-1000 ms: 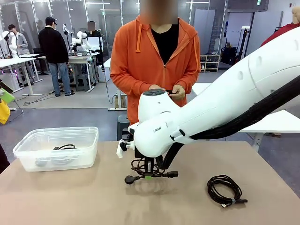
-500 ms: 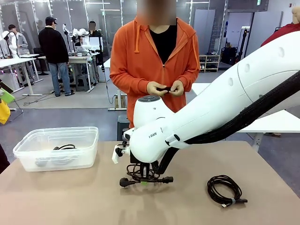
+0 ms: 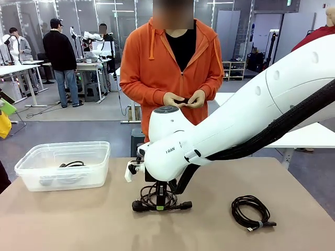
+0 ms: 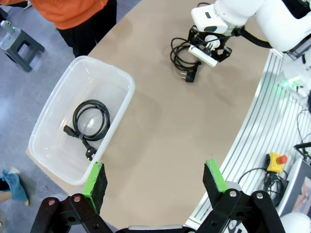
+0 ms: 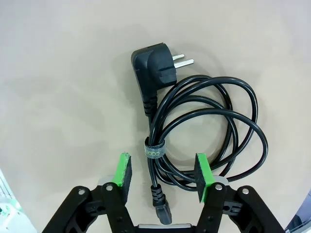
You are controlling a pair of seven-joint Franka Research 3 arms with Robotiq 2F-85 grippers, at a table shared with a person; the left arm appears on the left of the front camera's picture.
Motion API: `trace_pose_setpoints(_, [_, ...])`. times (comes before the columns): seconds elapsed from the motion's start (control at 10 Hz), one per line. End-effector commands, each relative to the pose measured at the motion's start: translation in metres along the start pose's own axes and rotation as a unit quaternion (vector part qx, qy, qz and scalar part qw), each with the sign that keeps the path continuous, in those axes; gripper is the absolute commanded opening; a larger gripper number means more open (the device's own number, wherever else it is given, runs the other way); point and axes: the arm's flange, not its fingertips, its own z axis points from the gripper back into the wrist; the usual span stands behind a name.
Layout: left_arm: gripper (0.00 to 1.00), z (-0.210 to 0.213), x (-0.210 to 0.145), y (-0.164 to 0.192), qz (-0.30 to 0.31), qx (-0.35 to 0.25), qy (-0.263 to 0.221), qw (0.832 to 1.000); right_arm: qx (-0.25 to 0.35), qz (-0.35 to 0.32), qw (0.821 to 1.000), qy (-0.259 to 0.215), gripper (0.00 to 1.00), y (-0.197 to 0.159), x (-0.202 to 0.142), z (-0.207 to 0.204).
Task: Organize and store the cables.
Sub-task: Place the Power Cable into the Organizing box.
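Found right gripper (image 5: 163,167) spread wide, holding nothing, astride the coiled black power cable with round plug (image 5: 148,99), flat at mid tan table (image 3: 78,225). Recommend closing across the strapped bundle, not one loop, then lifting clear before travel to the clear plastic bin (image 3: 63,180). Noted left gripper (image 4: 154,174) wide, empty.

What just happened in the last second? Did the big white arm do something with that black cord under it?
The right claw carried the coiled power cable slightly to the robot's left and lowered it onto the table. It then opened and let go, and the cable lies loose between its fingers. Unchanged: the other coil on the table, the cable in the clear bin, and the open left claw.
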Motion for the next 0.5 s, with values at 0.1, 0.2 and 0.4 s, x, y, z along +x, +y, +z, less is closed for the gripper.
trace_pose_setpoints(0.1, [1.00,0.000,0.000,0.000,-0.003,0.001,0.000,1.000,-0.006,-0.006,1.000,-0.002,0.90,0.004,-0.005,0.011])
trace_pose_setpoints(0.2, [1.00,0.000,0.000,0.000,-0.003,0.001,0.000,1.000,-0.005,-0.006,1.000,0.000,1.00,0.003,-0.008,0.013])
trace_pose_setpoints(0.4, [1.00,0.000,0.000,0.000,-0.003,0.001,0.000,1.000,-0.002,-0.009,1.000,-0.002,1.00,-0.001,-0.015,0.019])
